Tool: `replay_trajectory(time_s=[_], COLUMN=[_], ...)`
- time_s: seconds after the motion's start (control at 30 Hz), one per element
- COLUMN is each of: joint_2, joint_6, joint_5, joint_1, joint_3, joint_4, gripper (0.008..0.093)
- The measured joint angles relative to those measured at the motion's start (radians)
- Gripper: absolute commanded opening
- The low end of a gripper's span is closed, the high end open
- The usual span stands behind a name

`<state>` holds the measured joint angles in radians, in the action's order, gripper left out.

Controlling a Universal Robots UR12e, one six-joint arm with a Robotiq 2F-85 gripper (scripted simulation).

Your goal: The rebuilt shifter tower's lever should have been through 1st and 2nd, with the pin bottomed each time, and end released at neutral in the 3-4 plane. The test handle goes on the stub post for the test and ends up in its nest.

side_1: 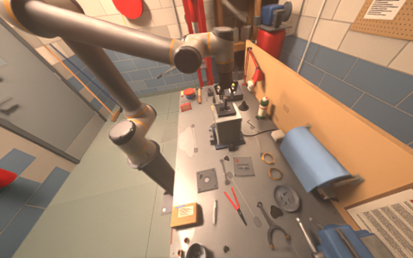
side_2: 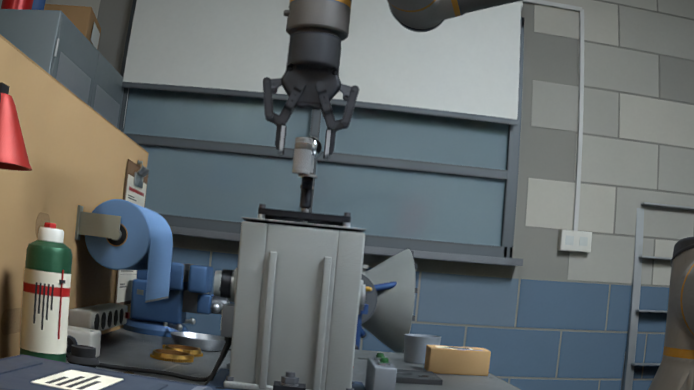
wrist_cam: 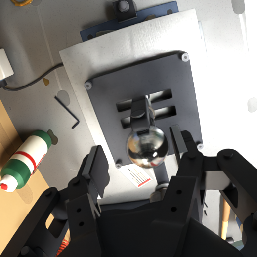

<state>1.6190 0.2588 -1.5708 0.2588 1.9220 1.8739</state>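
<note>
The test handle (side_2: 305, 156), a grey sleeve with a chrome ball top (wrist_cam: 147, 146), sits on the lever stub that rises from the black gate plate (wrist_cam: 145, 106) of the grey shifter tower (side_2: 298, 300). The lever stands upright in the slotted plate. My gripper (side_2: 304, 145) hangs open just above the handle, straddling its top and holding nothing. In the side camera the tower (side_1: 227, 125) stands mid-bench with the gripper (side_1: 225, 90) over it. The handle's nest is not clearly visible.
The tan backboard (side_1: 330, 116) runs close along the tower's side. A green and white bottle (wrist_cam: 23, 160), an Allen key (wrist_cam: 68, 112) and a cable lie beside the tower. A blue paper roll (side_1: 310, 157), pliers, wrenches and plates cover the near bench.
</note>
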Motion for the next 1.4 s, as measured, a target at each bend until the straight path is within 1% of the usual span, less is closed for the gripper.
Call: replay_trajectory(time_s=[0.13,0.17,1.07,1.4], joint_2=[0.000,0.000,0.000,0.000], joint_6=[0.000,0.000,0.000,0.000], joint_5=[0.000,0.000,0.000,0.000], joint_1=[0.000,0.000,0.000,0.000], joint_3=[0.000,0.000,0.000,0.000], joint_4=[0.000,0.000,0.000,0.000], gripper=[0.0630,0.0615,0.0080,0.0080])
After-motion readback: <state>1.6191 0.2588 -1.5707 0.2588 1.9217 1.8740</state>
